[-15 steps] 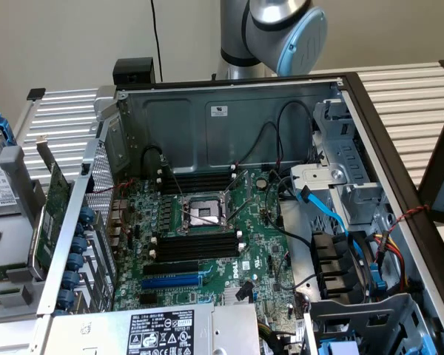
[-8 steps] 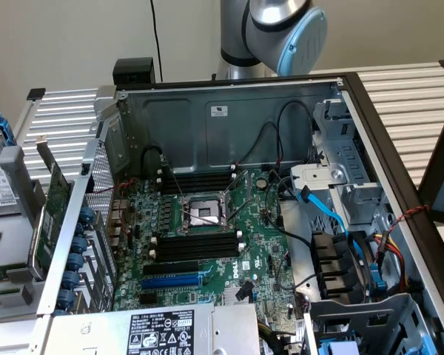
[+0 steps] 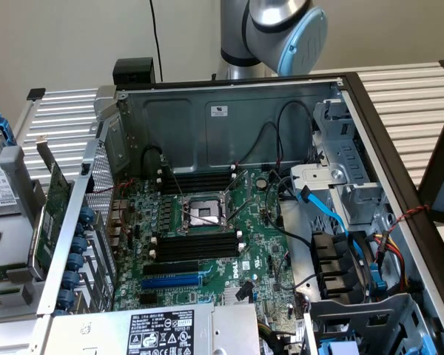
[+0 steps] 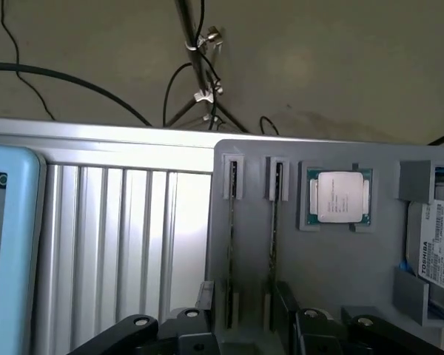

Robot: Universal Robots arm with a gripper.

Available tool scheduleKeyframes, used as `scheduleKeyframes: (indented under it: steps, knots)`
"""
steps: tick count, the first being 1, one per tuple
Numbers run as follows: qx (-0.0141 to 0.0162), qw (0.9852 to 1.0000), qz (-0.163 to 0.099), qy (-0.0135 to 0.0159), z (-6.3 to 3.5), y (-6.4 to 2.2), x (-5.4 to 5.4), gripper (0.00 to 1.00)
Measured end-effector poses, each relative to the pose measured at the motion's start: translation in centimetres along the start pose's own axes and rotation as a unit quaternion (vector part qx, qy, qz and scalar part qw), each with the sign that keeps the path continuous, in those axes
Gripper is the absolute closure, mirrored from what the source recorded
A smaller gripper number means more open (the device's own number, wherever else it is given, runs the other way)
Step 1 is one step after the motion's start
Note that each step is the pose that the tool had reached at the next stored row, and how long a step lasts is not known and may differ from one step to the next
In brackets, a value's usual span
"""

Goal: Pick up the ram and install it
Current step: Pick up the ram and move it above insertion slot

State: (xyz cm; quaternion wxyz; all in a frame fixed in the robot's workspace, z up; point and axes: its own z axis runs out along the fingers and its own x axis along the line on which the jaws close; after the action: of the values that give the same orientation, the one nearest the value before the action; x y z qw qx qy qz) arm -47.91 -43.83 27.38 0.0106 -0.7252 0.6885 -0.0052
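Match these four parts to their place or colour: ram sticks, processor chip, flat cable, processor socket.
1 ram sticks
2 processor chip
3 flat cable
4 processor socket

A blue
B between black memory slots on the motherboard
C on edge in narrow slots of the grey holder
D flat in the grey holder's square recess

Pairs: 1-C, 2-D, 3-A, 4-B

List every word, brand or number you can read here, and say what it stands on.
"TOSHIBA": on the hard drive label, in the wrist view.
Power supply label: print too small to read.
White sticker on the case back wall: unreadable.
Processor lid: markings too faint to read.
Motherboard printing: "DELL", in the exterior view.
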Motion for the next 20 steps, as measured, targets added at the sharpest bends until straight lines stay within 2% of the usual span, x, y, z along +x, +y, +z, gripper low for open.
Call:
scheduleKeyframes:
  steps: [20]
  knots:
    - [0.0002, 1.0, 0.0, 0.0, 3.64, -0.17, 0.3, 0.55]
